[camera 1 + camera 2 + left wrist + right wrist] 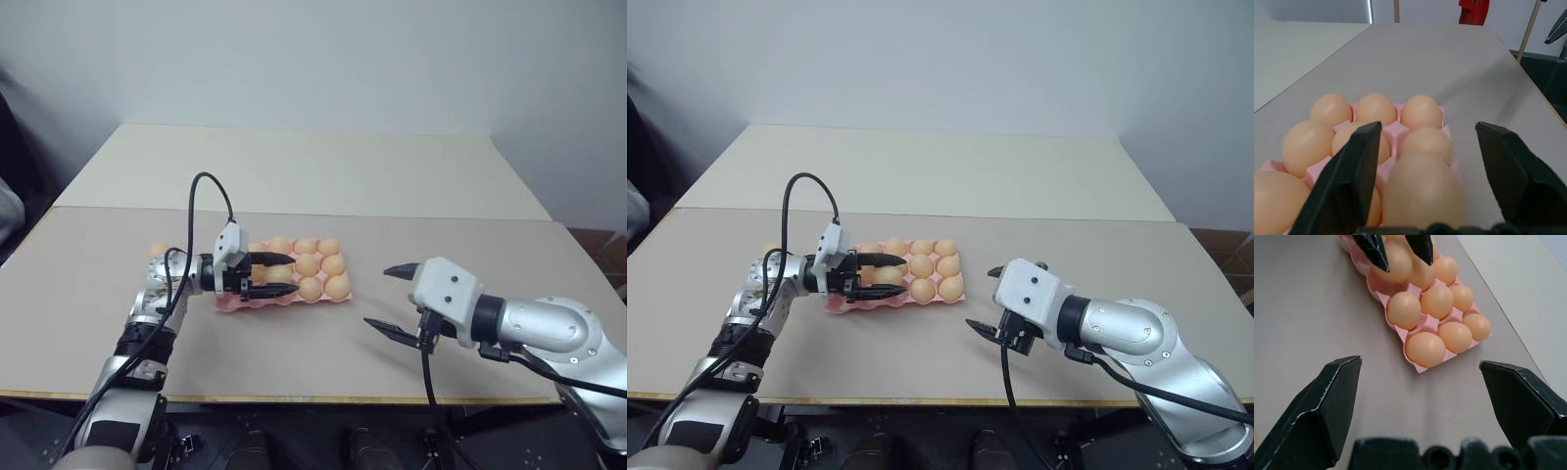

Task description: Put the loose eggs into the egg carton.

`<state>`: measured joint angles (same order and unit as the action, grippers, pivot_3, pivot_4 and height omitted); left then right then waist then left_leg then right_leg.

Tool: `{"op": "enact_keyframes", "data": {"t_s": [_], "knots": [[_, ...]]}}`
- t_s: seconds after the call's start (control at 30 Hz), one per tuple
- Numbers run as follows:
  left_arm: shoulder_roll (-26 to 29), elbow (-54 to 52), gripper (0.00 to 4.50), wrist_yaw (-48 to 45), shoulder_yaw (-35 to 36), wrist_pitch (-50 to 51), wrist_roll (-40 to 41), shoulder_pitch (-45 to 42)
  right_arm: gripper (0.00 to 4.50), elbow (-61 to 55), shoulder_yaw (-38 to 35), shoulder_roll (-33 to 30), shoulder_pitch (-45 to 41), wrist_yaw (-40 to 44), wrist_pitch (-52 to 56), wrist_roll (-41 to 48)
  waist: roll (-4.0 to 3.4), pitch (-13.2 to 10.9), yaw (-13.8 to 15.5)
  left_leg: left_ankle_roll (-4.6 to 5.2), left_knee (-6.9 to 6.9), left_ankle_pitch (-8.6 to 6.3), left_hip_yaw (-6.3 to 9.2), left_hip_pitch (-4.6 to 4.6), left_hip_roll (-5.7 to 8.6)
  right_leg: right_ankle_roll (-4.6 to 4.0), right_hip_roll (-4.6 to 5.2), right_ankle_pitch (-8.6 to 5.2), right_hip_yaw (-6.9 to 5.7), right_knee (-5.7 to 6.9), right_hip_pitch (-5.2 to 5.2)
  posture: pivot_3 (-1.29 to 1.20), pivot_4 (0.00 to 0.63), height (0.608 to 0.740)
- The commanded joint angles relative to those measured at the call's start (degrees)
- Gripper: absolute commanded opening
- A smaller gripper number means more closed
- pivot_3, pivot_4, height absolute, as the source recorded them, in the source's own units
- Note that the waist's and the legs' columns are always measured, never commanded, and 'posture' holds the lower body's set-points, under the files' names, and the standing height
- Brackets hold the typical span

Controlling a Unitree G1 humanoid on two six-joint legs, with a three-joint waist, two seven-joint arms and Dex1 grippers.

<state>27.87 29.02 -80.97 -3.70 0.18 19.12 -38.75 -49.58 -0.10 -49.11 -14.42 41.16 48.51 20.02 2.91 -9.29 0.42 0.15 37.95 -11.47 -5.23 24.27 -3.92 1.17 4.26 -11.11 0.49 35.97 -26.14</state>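
- Your left gripper (pixel 279 274) hangs over the egg carton (pixel 338 297), fingers parted, an egg (pixel 1422 196) between them; grip uncertain.
- Your right gripper (pixel 392 299) stands wide open, empty, beside the carton.

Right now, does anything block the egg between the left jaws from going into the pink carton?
Nothing visible does. The egg sits between the left gripper's open jaws right over the egg carton; the cup beneath it is hidden.

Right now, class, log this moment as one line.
left pincer: open over egg carton, egg between fingers | right pincer: open, empty, beside carton
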Motion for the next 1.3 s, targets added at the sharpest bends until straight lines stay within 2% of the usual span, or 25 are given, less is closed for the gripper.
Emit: {"op": "enact_keyframes", "data": {"t_s": [0.03, 0.23, 0.47, 0.57, 0.73, 0.87, 1.03, 1.17, 1.3], "knots": [[0.1, 0.2, 4.45, -0.5, 0.9, -2.4, -0.1, -1.8, 4.5, -1.4, -1.9, -0.9, -0.3, -0.3, -0.3, 0.6, 0.0, 0.0, 0.0, 0.0, 0.0, 0.0, 0.0, 0.0, 0.0, 0.0, 0.0, 0.0, 0.0, 0.0, 0.0, 0.0, 0.15, 0.74], [1.7, -1.9, 4.49, 1.2, 3.2, -5.0, 0.2, 0.0, 4.5, -0.1, -0.9, -1.3, -1.3, 0.3, -1.6, 0.7, 0.0, 0.0, -0.1, 0.0, 0.0, 0.0, 0.01, 0.0, 0.0, 0.0, 0.0, 0.0, 0.0, 0.0, 0.01, 0.0, 0.15, 0.74], [10.0, -8.8, 4.49, 7.8, 10.4, -1.8, 0.6, 6.6, 4.5, 1.6, -0.7, -1.6, -2.1, 2.2, -3.8, 1.0, 0.0, 0.0, -1.1, 0.0, 0.0, 0.0, 0.07, -0.02, -0.04, 0.04, -0.03, 0.03, -0.01, 0.03, 0.0, 0.0, 0.15, 0.74], [16.3, -13.7, 4.49, 11.0, 15.5, 1.8, 0.3, 13.4, 4.5, 2.8, 0.0, -1.8, -2.7, 3.5, -5.1, 1.1, 0.0, 0.0, -1.4, 0.0, 0.0, 0.0, 0.05, -0.04, -0.04, 0.04, 0.0, 0.02, -0.01, 0.02, 0.01, 0.0, 0.15, 0.74], [21.8, -22.5, 4.49, 14.3, 25.1, 5.8, 3.0, 27.0, 4.5, 4.3, -0.7, -3.2, -3.1, 7.6, -7.4, 2.9, -0.01, 0.0, -1.4, -0.01, -0.04, -0.01, 0.02, -0.05, -0.08, -0.2, 0.04, -0.13, -0.06, 0.03, -0.05, 0.0, 0.15, 0.74], [22.6, -27.3, 4.49, 17.0, 32.4, 8.2, 4.7, 36.0, 4.5, 6.0, -0.7, -4.5, -3.3, 10.2, -9.8, 3.2, -0.01, 0.0, -0.9, -0.02, -0.04, -0.01, -0.02, -0.07, -0.08, -0.29, 0.14, -0.19, -0.11, -0.01, -0.04, 0.0, 0.15, 0.74], [21.9, -30.1, 4.49, 20.1, 35.8, 9.5, 5.0, 40.9, 4.5, 8.0, -0.1, -4.9, -4.4, 12.2, -11.9, 3.1, 0.0, 0.0, -0.6, -0.28, -0.04, -0.16, -0.03, -0.08, -0.08, -0.3, 0.17, -0.19, -0.16, -0.03, -0.04, 0.0, 0.15, 0.74], [21.1, -29.5, 4.49, 22.6, 34.8, 10.2, 5.1, 39.6, 4.5, 9.0, 0.7, -4.7, -5.3, 13.0, -12.7, 2.9, 0.0, 0.0, -0.5, -0.22, -0.04, -0.13, -0.06, -0.07, -0.09, -0.32, 0.16, -0.2, -0.18, -0.03, -0.06, 0.0, 0.15, 0.74], [19.8, -23.5, 4.49, 29.3, 30.1, 11.6, 1.5, 31.6, 4.5, 9.3, 1.2, -4.3, -5.8, 12.7, -12.6, 2.8, 0.0, 0.0, 0.1, -0.21, -0.04, -0.12, -0.05, -0.08, -0.08, -0.33, 0.15, -0.2, -0.21, -0.01, -0.03, 0.0, 0.15, 0.74]]}}
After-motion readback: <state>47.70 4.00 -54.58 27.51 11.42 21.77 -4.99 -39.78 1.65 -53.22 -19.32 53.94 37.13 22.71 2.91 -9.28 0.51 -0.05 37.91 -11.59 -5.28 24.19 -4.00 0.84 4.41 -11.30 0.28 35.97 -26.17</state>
